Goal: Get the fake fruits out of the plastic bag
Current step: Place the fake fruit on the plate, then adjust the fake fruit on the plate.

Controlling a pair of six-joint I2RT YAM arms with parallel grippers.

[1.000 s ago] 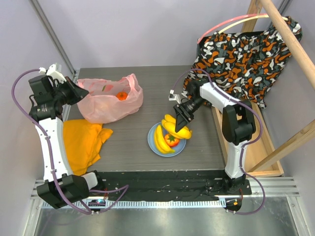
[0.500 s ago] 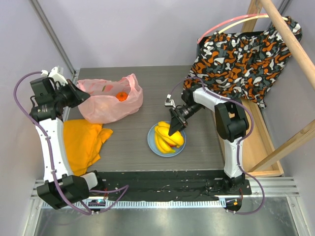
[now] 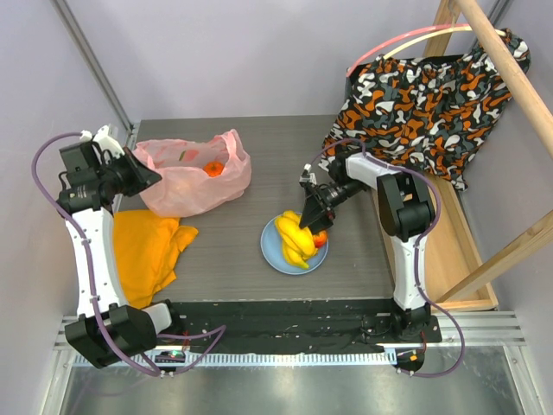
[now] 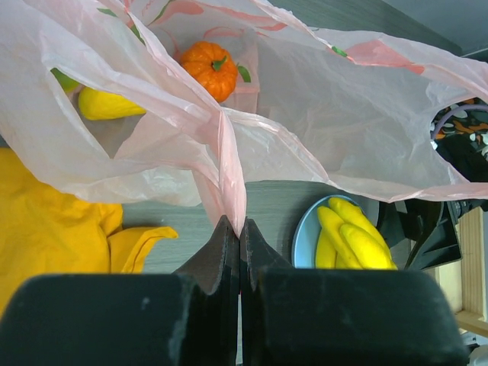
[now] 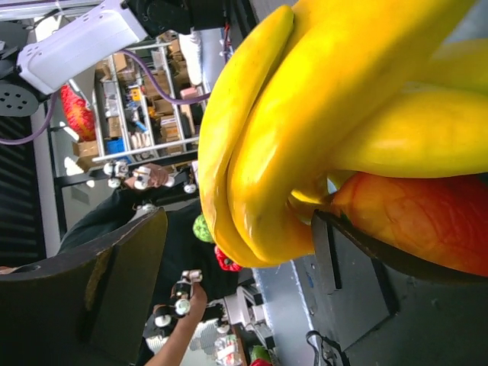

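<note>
We take the plate (image 3: 268, 249) as our marker; it sits toward the front middle of the table (image 3: 225, 233). On the plate lies the banana bunch (image 3: 294, 238). The red fruit (image 3: 320, 239) touches it at the plate's right side.

The right gripper (image 3: 307, 221) is over the plate, just behind its middle, tilted down over the bananas. In its wrist view we see its fingers (image 5: 114, 290) spread wide with the bunch between them. One finger is plainly off the yellow skin, so it is not clamping the bunch.

Well to the left of the plate and a little behind it, the pink bag (image 3: 194, 186) lies slumped on the table, clearly apart from the plate. Inside it we see the orange ridged fruit (image 3: 212, 169) toward the bag's back. A yellow-green fruit (image 4: 107, 104) shows through the thin film near it, on the side away from the plate.

The left gripper (image 3: 154, 176) is at the end of the bag farthest from the plate. Its fingers are pressed together on a gathered fold of the bag, pinching it.

An orange cloth (image 3: 147, 246) lies left of the plate, just in front of the bag. A patterned fabric (image 3: 432, 95) hangs behind the plate and to its right, off the table's edge.
</note>
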